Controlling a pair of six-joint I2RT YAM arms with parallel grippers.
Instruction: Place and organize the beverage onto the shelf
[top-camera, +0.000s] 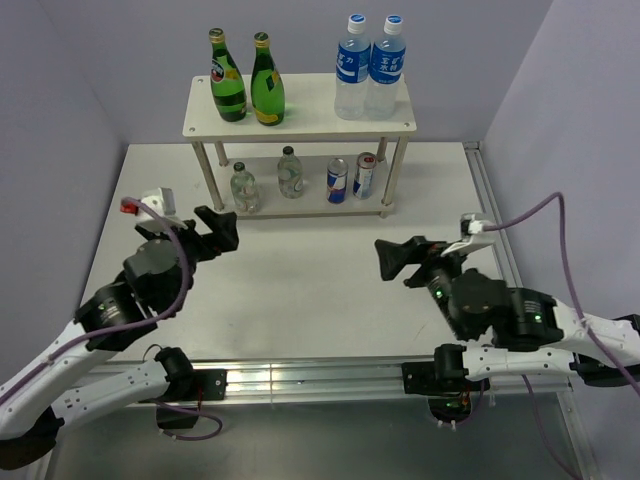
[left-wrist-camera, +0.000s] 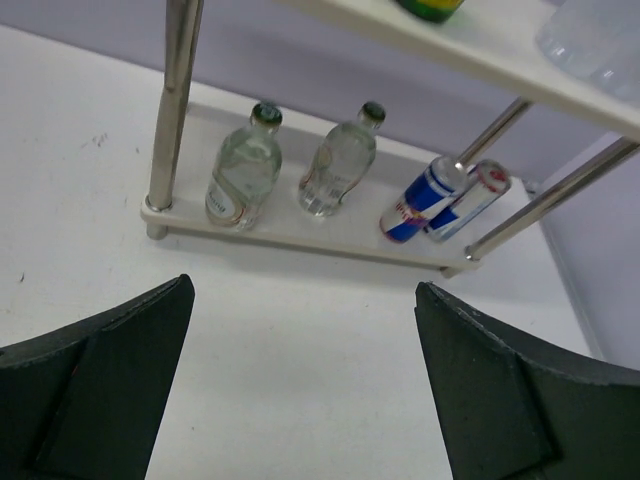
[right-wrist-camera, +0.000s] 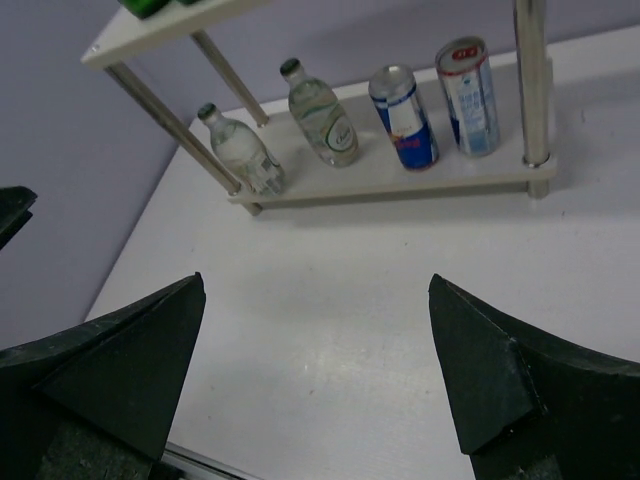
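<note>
Pale-wood 2-tier shelf (top-camera: 300, 122), silver metal legs: top tier, 2 dark-green glass bottles (top-camera: 266, 92); lower tier, 2 squat clear bottles (top-camera: 290, 176) + 2 slim blue-silver cans (top-camera: 338, 182). L pincer (top-camera: 224, 230) & R pincer (top-camera: 386, 262) spread wide, empty, over white worktop (top-camera: 300, 285).

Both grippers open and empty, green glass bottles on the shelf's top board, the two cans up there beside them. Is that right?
Not the cans: they stand on the lower board of the shelf, right of the squat clear bottles, as the top external view shows. The rest holds.
</note>
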